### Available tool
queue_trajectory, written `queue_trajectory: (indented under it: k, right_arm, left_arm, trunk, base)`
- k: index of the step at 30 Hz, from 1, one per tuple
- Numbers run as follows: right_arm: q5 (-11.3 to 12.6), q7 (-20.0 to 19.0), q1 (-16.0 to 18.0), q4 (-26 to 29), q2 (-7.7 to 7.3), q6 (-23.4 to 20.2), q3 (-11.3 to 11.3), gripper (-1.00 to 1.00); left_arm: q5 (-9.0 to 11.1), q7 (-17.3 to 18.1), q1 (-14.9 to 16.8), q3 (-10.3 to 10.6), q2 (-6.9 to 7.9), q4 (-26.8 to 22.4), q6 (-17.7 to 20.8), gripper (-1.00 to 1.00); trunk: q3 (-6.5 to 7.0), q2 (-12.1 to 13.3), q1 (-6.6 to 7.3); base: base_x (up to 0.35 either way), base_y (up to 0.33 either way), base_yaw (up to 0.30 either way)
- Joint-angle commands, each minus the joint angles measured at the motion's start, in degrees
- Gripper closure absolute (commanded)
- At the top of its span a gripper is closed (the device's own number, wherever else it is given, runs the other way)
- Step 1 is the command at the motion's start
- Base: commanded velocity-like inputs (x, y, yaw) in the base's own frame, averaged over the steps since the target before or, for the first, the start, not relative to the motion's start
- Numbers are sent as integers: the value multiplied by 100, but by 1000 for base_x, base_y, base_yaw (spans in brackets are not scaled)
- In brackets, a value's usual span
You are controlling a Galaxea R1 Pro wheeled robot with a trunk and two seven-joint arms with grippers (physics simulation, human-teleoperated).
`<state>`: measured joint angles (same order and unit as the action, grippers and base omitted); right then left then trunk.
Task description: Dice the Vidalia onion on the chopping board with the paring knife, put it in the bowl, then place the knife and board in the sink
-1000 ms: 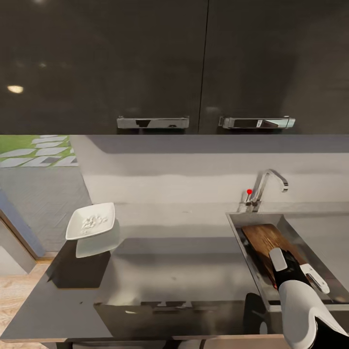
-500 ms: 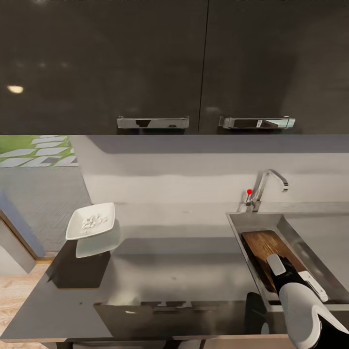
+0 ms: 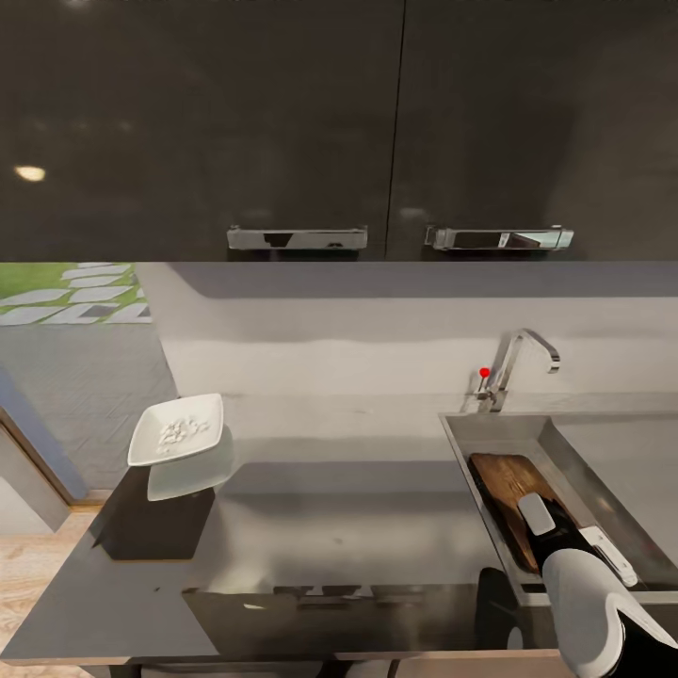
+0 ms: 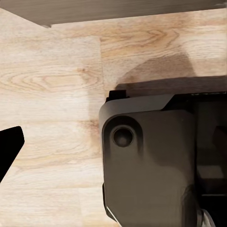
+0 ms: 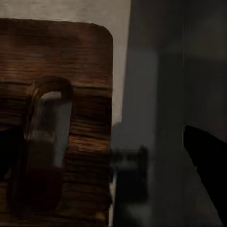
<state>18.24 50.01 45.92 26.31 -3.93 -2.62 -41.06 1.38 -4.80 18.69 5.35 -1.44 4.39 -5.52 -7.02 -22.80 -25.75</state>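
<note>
Head view: right gripper (image 3: 548,527) hangs over the chopping board (image 3: 508,485), which lies in the sink (image 3: 490,428); its fingers look spread and off the wood. Best lift straight up, clearing the basin walls.

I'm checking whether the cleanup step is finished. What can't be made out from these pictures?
- Paring knife: nothing clearly shows it; the sink basin is partly covered by the right arm in the head view.
- Chopping board: its near end is hidden under the arm; the right wrist view shows just its handle-hole corner, dim and blurred.
- Right gripper: open or shut, unclear.
- Bowl: white bits inside, too small to identify.
</note>
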Motion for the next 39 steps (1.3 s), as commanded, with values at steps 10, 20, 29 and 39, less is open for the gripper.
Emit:
queue_trajectory:
  k: [10, 20, 29, 39]
  right_arm:
    - [13, 44, -22, 14, 6, -43, -25, -100]
    - [-6, 76, -22, 486, 6, -80, -4, -100]
    - [-29, 110, -22, 2711, 35, -2019, 525, -100]
    - [-3, -1042, -22, 3846, -2, -4531, 1307, -100]
  left_arm:
    - [14, -14, 12, 45, -6, 27, 8, -100]
    - [12, -10, 12, 45, -54, 27, 25, -100]
    - [11, 10, 12, 45, -136, 23, 4, -100]
    - [11, 14, 12, 45, -137, 24, -13, -100]
  trunk:
    - [-14, -12, -3]
    - [-14, -12, -3]
    - [-14, -12, -3]
    - [-14, -12, -3]
  base:
    - [0, 0, 0]
    - [0, 0, 0]
    - [0, 0, 0]
    - [0, 0, 0]
